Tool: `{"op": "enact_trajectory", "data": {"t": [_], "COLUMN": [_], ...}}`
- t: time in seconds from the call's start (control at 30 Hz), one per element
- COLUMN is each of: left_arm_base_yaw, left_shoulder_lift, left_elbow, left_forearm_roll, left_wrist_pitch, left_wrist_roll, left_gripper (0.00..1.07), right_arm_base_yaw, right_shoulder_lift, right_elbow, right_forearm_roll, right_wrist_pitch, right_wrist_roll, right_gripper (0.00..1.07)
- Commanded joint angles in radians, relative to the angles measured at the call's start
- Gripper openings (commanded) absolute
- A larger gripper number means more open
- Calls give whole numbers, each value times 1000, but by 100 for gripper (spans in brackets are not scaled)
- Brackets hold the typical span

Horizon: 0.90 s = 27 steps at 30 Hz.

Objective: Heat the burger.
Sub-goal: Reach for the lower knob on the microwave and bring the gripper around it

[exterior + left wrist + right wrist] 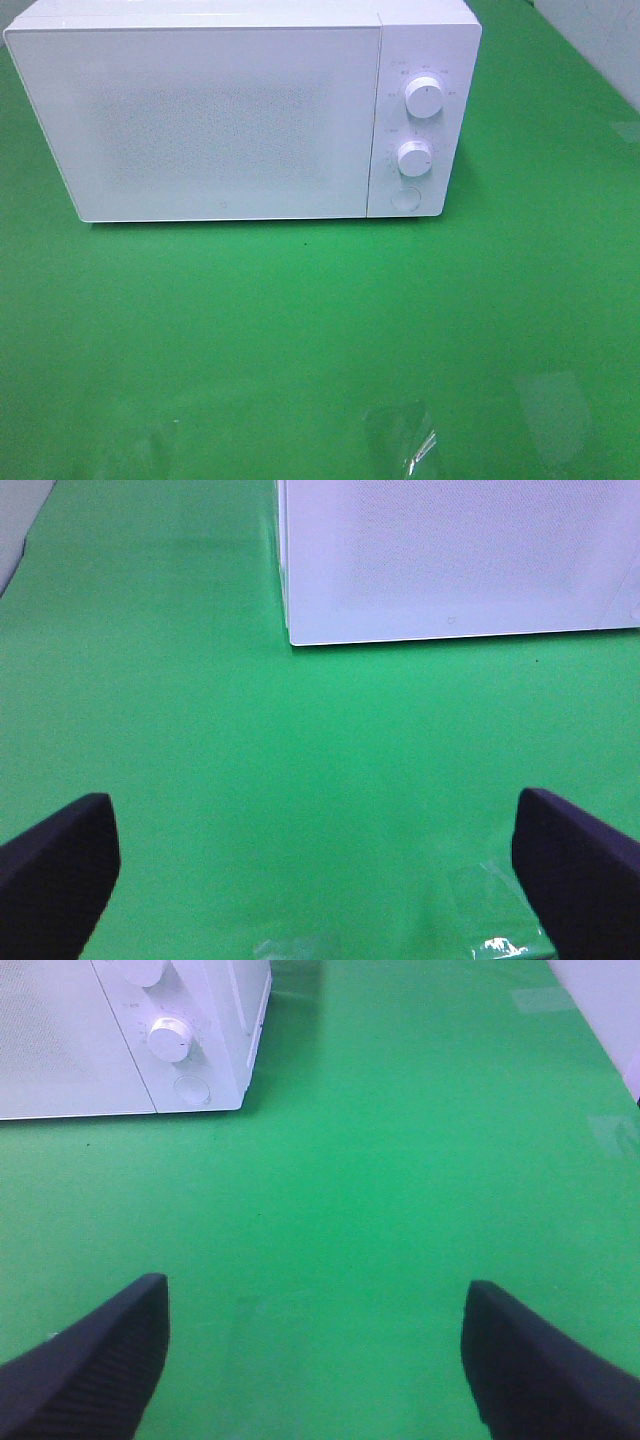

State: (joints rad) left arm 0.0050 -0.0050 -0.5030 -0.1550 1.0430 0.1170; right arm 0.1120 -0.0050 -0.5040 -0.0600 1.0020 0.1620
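The microwave (pixel 200 120) sits shut at the table's (pixel 300 340) far edge, no burger in view, left gripper (pixel 315 880) and right gripper (pixel 315 1360) both spread empty, so heating looks barely begun.

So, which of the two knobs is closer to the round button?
The lower knob, just above the button on the microwave; the upper knob sits higher on the panel.

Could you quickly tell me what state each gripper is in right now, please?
Left gripper: open, holding nothing.
Right gripper: open, holding nothing.
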Motion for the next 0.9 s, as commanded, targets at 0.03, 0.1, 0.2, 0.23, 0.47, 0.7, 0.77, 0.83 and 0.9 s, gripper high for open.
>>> {"op": "enact_trajectory", "data": {"t": [0.03,0.1,0.2,0.23,0.47,0.7,0.77,0.83,0.9], "left_arm_base_yaw": [1,1,1,1,1,1,1,1,1], "left_shoulder_lift": [-20,-20,-20,-20,-20,-20,-20,-20,-20], "left_elbow": [0,0,0,0,0,0,0,0,0], "left_forearm_roll": [-9,-9,-9,-9,-9,-9,-9,-9,-9], "left_wrist_pitch": [-11,-11,-11,-11,-11,-11,-11,-11,-11], "left_wrist_roll": [-2,-2,-2,-2,-2,-2,-2,-2,-2], "left_gripper": [100,100,100,100,100,100,100,100,100], "right_arm_base_yaw": [-6,-6,-6,-6,-6,-6,-5,-5,-5], "right_shoulder_lift": [-14,-14,-14,-13,66,196,259,272,304], "right_elbow": [3,-1,-14,-18,-22,-24,-24,-24,-24], "right_forearm_roll": [-1,-1,-2,-5,-6,-5,-5,-5,-5], "right_wrist_pitch": [1,0,-17,-35,-77,-162,-241,-261,-316], "right_wrist_roll": [3,3,3,3,3,2,1,1,1], "right_gripper": [76,76,76,76,76,76,76,76,76]}}
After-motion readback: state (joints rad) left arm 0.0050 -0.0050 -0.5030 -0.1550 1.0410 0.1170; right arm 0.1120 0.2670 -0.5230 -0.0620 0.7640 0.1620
